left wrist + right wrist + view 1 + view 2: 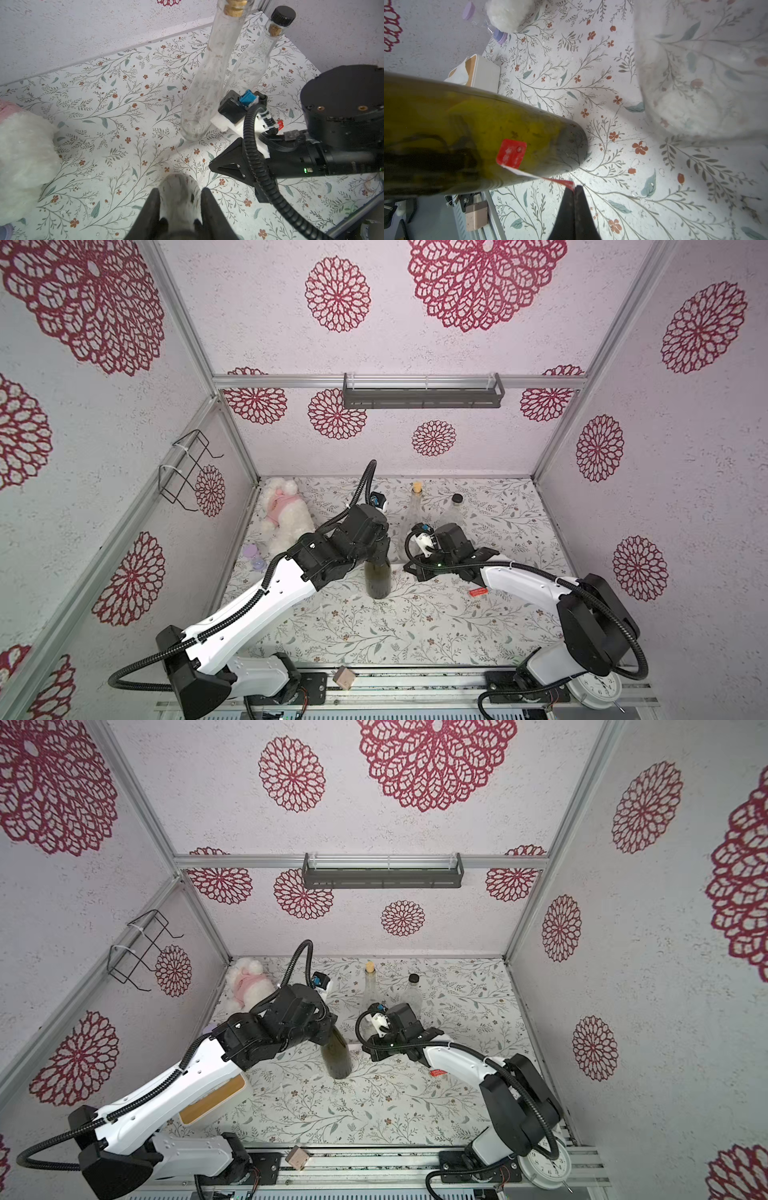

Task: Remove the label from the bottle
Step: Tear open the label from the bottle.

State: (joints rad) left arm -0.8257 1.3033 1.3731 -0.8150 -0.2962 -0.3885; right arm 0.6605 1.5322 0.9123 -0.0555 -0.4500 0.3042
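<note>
Bright and even all over, soft light from above. Faint grey shadows on the worktop (415, 626). Bent and stretched at the edges in both top views. Blurry up close: clear bottle (695, 72) in the right wrist view, fingers (149, 216) in the left wrist view.

arms (270, 597): white shells | joints (590, 626): black | cables (137, 672): black corrugated conduit

Glossy green glass bottle (488, 116) (red paper label (511, 153))

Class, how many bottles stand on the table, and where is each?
3. A green bottle mid-table; a cork-stoppered clear bottle behind it; a black-capped clear bottle beside that.
</note>
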